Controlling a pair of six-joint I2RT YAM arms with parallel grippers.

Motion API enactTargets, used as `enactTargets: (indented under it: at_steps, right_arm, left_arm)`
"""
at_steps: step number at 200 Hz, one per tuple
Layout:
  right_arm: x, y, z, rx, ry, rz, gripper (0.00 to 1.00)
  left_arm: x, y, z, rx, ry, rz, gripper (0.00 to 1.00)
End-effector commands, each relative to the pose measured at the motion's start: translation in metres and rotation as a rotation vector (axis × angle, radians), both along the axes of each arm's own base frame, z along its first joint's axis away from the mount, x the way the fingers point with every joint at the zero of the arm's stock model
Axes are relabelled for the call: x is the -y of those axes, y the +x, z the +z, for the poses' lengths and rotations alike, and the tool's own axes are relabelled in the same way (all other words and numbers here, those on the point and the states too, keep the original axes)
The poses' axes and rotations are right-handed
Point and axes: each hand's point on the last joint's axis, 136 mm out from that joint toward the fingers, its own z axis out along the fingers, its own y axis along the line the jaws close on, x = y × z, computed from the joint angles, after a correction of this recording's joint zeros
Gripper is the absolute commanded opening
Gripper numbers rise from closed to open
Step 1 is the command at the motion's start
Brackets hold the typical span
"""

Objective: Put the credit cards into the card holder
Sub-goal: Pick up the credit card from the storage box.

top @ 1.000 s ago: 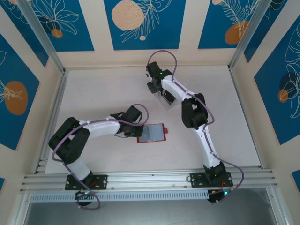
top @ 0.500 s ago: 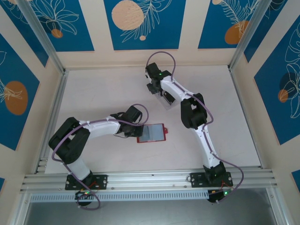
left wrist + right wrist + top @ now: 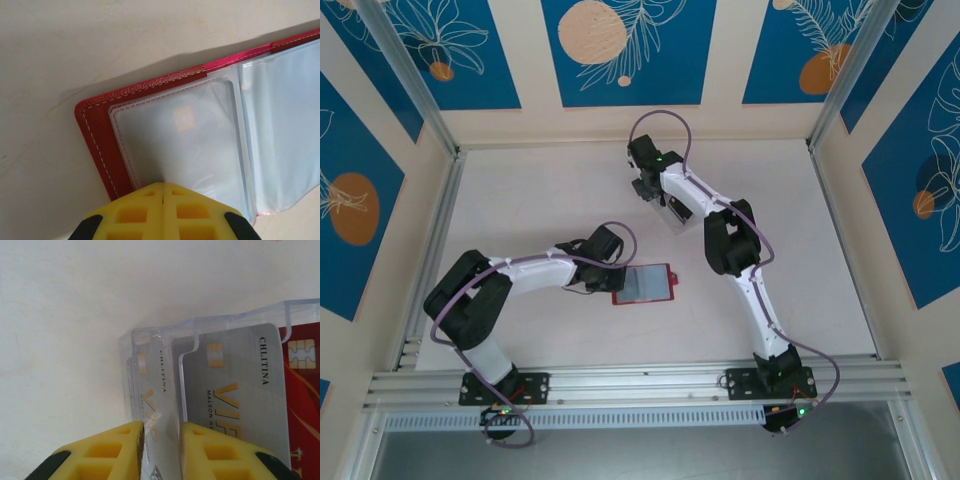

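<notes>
Red card holder open, mid-worktop toward the near edge | my left tool clenched at its edge | my right tool astride a silver card in the clear tray toward the far edge, jaws narrowly apart; clamped or not, I cannot tell | step: card pickup | next, I judge: firm pinch, straight lift, carry to a pocket

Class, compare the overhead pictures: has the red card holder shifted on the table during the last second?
No. The card holder lies open at the same spot, just as far from the near rail as before.
</notes>
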Motion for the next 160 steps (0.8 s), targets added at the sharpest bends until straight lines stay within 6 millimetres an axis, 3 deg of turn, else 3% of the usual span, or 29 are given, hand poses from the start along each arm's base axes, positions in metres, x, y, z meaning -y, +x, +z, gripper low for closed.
enactTargets:
  at_steps: [1,67,92,160]
  right_arm:
    - [-0.007,-0.005,0.012,0.008,-0.002,0.029,0.26]
    - [-0.011,-0.01,0.002,-0.036,0.017,0.043,0.23]
    - [-0.011,-0.013,-0.004,-0.057,0.017,0.045,0.17]
    - [-0.012,-0.009,0.006,-0.043,0.032,0.049,0.11]
  left_arm:
    - [-0.016,-0.024,-0.027,-0.093,0.079,-0.002,0.02]
    - [-0.015,-0.023,-0.028,-0.094,0.077,0.0,0.02]
    - [-0.015,-0.023,-0.027,-0.093,0.076,0.0,0.02]
    - [-0.016,-0.023,-0.026,-0.093,0.077,0.003,0.01]
